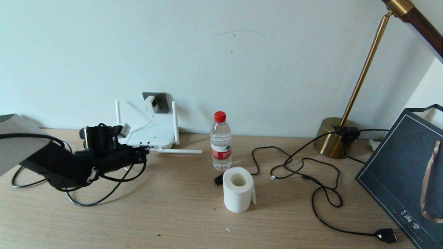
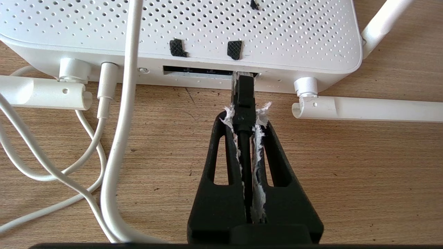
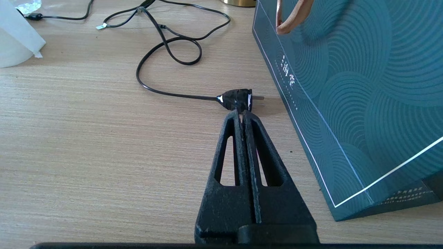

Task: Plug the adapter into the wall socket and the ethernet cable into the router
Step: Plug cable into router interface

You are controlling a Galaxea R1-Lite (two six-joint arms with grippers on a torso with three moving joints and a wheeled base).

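Note:
The white router (image 1: pixel 152 133) lies against the wall below the dark grey wall socket (image 1: pixel 162 98). The white adapter (image 1: pixel 151 103) sits in the socket, and its thin white cord (image 2: pixel 127 103) runs down to the router. My left gripper (image 2: pixel 245 116) is shut on the ethernet cable (image 2: pixel 244 100) just behind its plug. The plug's clear tip is at the mouth of the router's (image 2: pixel 277 31) dark port slot; how deep it sits is hidden. Slack black cable loops on the table (image 1: pixel 104 197). My right gripper (image 3: pixel 242 114) is shut and empty, low over the table.
Two router antennas (image 2: pixel 367 109) lie flat on the table either side of the port. A water bottle (image 1: pixel 220 141), a tissue roll (image 1: pixel 237 189), a brass lamp base (image 1: pixel 334 138), its black cord and plug (image 3: pixel 237 99) and a teal gift bag (image 3: pixel 346 86) stand to the right.

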